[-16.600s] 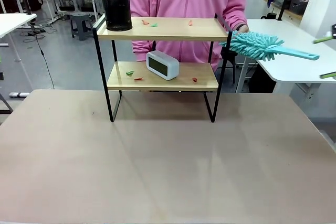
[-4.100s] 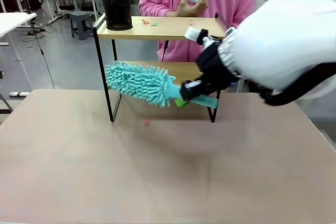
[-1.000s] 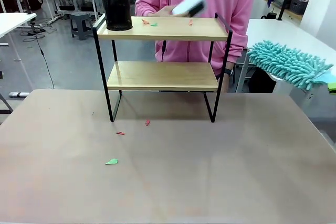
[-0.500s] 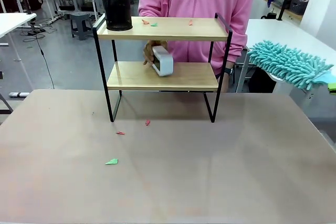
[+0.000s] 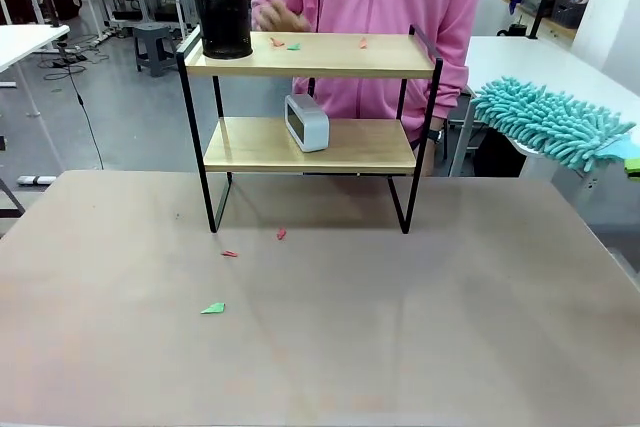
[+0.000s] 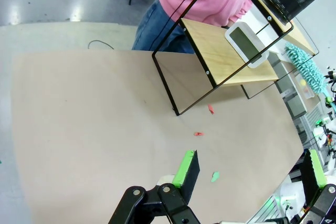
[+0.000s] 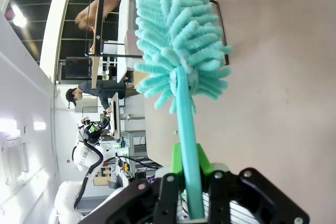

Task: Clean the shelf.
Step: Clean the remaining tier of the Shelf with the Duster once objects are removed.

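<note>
The shelf (image 5: 360, 142) stands at the far side of the tabletop (image 5: 400, 327), in front of the person. Its lower board looks swept: no scraps show on it, and a small white clock (image 5: 306, 122) sits near its middle. The top board is the part left to do. About 3 small red and green paper scraps (image 5: 293, 45) lie on it, though they are too small to count with confidence, and a black mesh cup (image 5: 222, 17) stands at its left end with the person's hand (image 5: 278, 17) just beside it. Another 3 scraps (image 5: 212, 308) lie on the tabletop in front of the shelf, so I judge the job roughly half done. The right end effector (image 7: 188, 174) is clamped on the handle of a teal duster (image 5: 550, 122), held off to the right, well apart from the shelf. The left end effector (image 6: 251, 166) hangs above the tabletop with its jaws spread wide, gripping nothing.
</note>
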Robot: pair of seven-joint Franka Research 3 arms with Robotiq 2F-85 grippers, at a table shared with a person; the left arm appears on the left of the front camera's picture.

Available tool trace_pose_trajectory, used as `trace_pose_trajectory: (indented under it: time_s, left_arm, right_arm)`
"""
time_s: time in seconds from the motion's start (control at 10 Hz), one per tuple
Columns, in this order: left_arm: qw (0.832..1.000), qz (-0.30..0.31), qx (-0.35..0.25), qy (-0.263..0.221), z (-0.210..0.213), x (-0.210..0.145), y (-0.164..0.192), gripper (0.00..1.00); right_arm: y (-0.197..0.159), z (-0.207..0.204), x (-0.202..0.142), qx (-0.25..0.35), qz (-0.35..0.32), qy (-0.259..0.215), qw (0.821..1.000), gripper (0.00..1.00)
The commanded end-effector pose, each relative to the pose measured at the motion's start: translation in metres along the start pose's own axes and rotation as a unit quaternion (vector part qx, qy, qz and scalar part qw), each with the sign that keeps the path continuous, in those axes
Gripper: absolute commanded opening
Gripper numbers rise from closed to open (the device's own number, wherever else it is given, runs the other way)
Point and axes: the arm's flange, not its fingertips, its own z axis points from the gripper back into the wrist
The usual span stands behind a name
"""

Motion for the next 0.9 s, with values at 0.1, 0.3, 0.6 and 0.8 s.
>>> trace_pose_trajectory:
  time_s: [0.1, 0.3, 0.6, 0.8]
  left_arm:
    - [1.000, -0.011, -0.008, -0.007, -0.002, 0.000, 0.000, 1.00]
    - [1.000, -0.011, -0.008, -0.007, -0.002, 0.000, 0.000, 1.00]
    - [1.000, -0.011, -0.008, -0.007, -0.002, 0.000, 0.000, 1.00]
    - [1.000, -0.011, -0.008, -0.007, -0.002, 0.000, 0.000, 1.00]
  right_arm:
    - [0.001, 0.003, 0.000, 0.010, 0.011, -0.004, 1.000, 0.06]
    - [0.001, 0.003, 0.000, 0.010, 0.011, -0.004, 1.000, 0.06]
    - [0.000, 0.000, 0.000, 0.000, 0.000, 0.000, 1.000, 0.12]
    - [0.036, 0.002, 0.013, 0.007, 0.031, -0.015, 0.999, 0.12]
